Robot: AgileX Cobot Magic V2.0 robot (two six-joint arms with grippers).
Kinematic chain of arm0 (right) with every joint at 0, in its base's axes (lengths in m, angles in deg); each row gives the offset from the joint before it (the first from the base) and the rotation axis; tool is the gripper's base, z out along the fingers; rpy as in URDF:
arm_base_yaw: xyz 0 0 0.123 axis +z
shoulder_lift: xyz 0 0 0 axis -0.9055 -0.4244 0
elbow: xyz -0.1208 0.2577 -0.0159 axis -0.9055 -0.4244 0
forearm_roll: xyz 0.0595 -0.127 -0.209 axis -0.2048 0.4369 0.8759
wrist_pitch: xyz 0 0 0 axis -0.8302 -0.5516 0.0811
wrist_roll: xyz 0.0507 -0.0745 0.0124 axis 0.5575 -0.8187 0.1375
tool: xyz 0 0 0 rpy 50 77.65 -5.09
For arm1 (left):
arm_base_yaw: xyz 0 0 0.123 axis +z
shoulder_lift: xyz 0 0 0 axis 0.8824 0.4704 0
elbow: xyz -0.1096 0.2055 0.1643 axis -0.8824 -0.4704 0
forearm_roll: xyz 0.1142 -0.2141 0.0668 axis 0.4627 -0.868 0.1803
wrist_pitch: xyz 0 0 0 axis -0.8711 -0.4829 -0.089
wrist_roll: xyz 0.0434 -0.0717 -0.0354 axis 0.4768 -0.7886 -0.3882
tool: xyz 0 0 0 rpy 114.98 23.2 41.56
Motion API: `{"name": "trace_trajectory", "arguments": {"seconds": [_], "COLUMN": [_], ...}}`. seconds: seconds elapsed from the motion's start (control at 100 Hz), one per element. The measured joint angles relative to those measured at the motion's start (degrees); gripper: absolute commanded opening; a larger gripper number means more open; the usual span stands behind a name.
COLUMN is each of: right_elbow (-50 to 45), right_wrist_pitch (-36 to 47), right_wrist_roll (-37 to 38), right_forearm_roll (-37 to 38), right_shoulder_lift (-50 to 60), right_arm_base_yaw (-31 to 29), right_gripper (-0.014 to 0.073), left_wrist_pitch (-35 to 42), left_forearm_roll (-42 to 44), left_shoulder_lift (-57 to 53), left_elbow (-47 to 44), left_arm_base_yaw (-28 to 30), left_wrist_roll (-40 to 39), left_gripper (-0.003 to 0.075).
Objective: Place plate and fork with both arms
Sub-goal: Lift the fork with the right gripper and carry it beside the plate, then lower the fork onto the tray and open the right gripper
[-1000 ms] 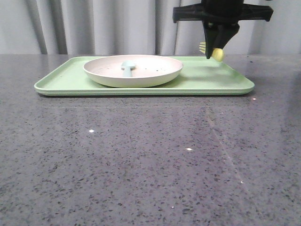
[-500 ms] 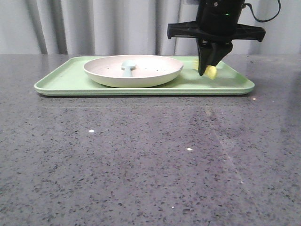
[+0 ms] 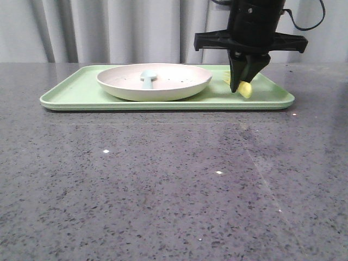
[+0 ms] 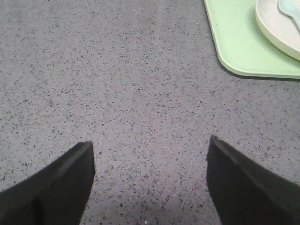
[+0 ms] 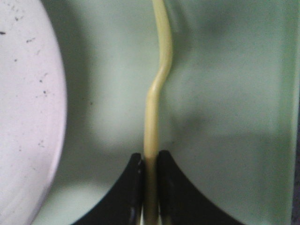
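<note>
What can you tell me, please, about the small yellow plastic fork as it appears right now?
The small yellow plastic fork is slim, glossy, with a curved handle seen edge-on. The right gripper pinches its handle end. It hangs low over the light-green tray, right of the speckled cream plate; whether it touches the tray cannot be told. Its tines are faintly visible from the front.

From the front I am seeing the right gripper (image 3: 237, 87) covering most of the fork (image 3: 246, 90); only the yellow handle end and the tines are peeking out on either side of the fingertips, and I am not able to tell whether it is touching the tray (image 3: 81, 92); in the right wrist view the fork (image 5: 157, 93) is running off the frame edge, so its tines are staying out of sight, and the plate (image 5: 26, 117) is being cut off to a blurred arc; in the left wrist view the plate (image 4: 279, 28) and spoon (image 4: 290, 9) are showing only as corner slivers; the left gripper (image 4: 150, 187) is showing just two fingertips.
</note>
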Motion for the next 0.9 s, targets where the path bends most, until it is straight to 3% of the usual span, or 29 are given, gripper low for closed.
{"name": "trace_trajectory", "arguments": {"seconds": [0.37,0.64,0.9], "right_elbow": [-0.72,-0.81,-0.81], "right_wrist_pitch": [0.45,0.32,-0.01], "right_wrist_roll": [-0.10,-0.22,-0.22], "right_forearm_roll": [0.00,0.00,0.62], "right_shoulder_lift": [0.00,0.00,0.00], "right_arm_base_yaw": [0.00,0.00,0.00], "right_gripper": [-0.0056,0.0170,0.0311], "left_wrist_pitch": [0.00,-0.10,-0.10], "left_forearm_roll": [0.00,0.00,0.00], "left_shoulder_lift": [0.00,0.00,0.00], "left_elbow": [0.00,0.00,0.00], "left_arm_base_yaw": [0.00,0.00,0.00], "left_wrist_roll": [0.00,0.00,0.00], "left_gripper": [0.0492,0.0492,0.0492]}}
